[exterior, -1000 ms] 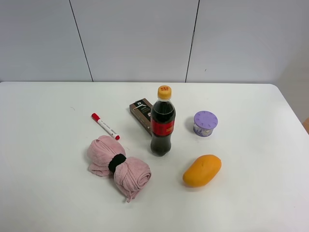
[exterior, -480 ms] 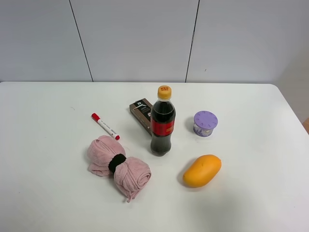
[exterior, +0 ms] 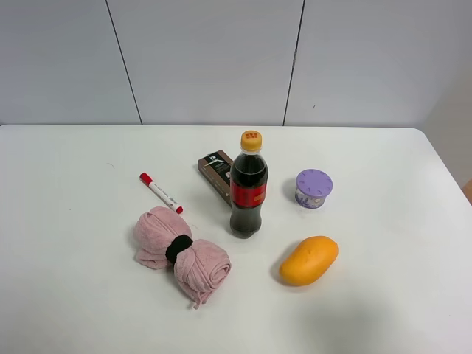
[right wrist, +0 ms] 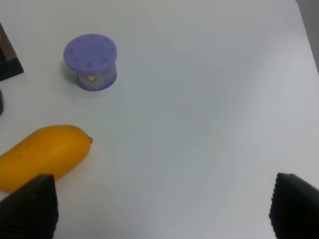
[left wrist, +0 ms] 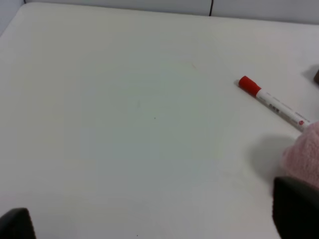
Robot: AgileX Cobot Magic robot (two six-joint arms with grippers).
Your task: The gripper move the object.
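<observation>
The white marker pen with a red cap (exterior: 161,192) lies flat on the white table (exterior: 66,243), left of the cola bottle. It also shows in the left wrist view (left wrist: 273,103), far from my left gripper (left wrist: 155,219), whose dark fingertips (left wrist: 296,209) stand wide apart with nothing between them. My right gripper (right wrist: 162,209) is also open and empty, its fingertips (right wrist: 30,206) well above the table. Neither gripper nor arm shows in the exterior high view.
A cola bottle (exterior: 248,188) stands mid-table with a dark brown box (exterior: 216,173) behind it. A purple tub (exterior: 313,188) and a mango (exterior: 308,259) lie to the right. A rolled pink towel (exterior: 179,253) lies just in front of the marker.
</observation>
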